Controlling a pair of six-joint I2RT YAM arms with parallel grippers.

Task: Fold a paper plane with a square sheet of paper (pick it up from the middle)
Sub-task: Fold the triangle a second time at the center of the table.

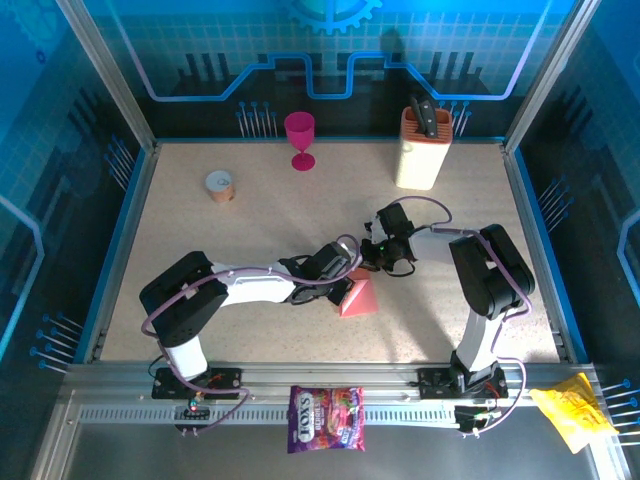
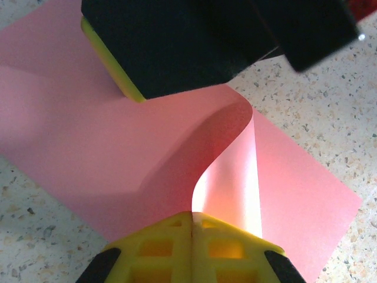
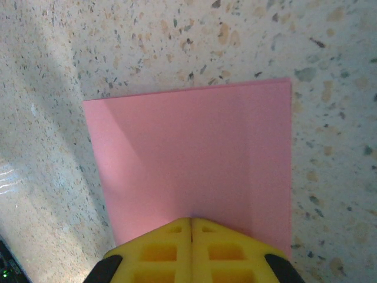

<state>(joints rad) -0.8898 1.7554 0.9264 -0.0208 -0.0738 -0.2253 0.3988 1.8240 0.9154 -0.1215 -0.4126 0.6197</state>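
Observation:
The square sheet of paper (image 1: 358, 300) is salmon pink and lies on the speckled table near the middle, between the two arms. My left gripper (image 1: 345, 278) is shut on one edge of the sheet (image 2: 88, 135), and the paper curls up from the table into the seam of its yellow fingertips (image 2: 192, 215). My right gripper (image 1: 372, 262) is shut too. Its closed tips (image 3: 192, 221) rest on top of the flat part of the sheet (image 3: 194, 153). In the left wrist view its black body and a yellow finger (image 2: 112, 65) stand on the paper's far side.
A magenta goblet (image 1: 300, 138) and a cream knife block (image 1: 422, 148) stand at the back. A small round roll (image 1: 220, 186) sits back left. A purple candy bag (image 1: 326, 418) and a yellow wrapper (image 1: 572, 415) lie on the front rail.

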